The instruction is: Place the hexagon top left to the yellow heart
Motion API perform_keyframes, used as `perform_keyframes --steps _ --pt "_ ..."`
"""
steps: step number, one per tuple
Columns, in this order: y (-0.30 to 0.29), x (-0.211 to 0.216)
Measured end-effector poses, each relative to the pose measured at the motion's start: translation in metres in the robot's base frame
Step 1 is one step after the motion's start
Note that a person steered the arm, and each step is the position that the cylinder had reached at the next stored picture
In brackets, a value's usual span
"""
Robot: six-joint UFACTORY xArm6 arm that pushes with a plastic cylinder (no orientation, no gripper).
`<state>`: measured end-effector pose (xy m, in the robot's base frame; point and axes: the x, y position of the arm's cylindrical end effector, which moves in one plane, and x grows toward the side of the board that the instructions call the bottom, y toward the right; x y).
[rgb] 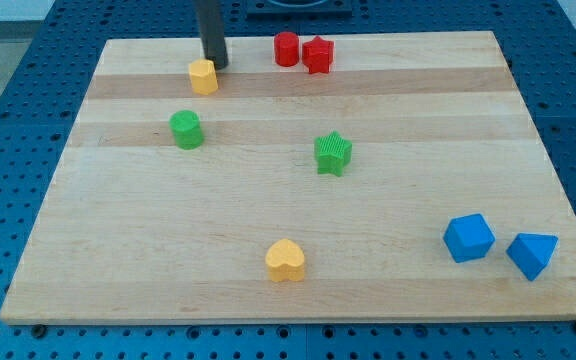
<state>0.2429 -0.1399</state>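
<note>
Our tip (215,65) is a bare rod with nothing to open or close, and it rests on the far left part of the wooden board (418,110), just beside the yellow hexagon (203,76), on that block's far right side. We cannot tell whether they touch. The yellow heart (285,260) sits well apart from both, near the board's near edge. We also see a green cylinder (186,129) left of centre, a green star (333,153) mid-board, a red cylinder (286,48) just left of a red star (317,54) at the far edge, and a blue cube (468,238) beside a blue wedge-like block (532,254) at the near right.
</note>
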Motion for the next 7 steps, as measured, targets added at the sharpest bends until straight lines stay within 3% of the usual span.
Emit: perform_keyframes --steps 1,3,7 --pt "-0.036 -0.005" --pt "-0.043 0.012" --pt "0.058 0.046"
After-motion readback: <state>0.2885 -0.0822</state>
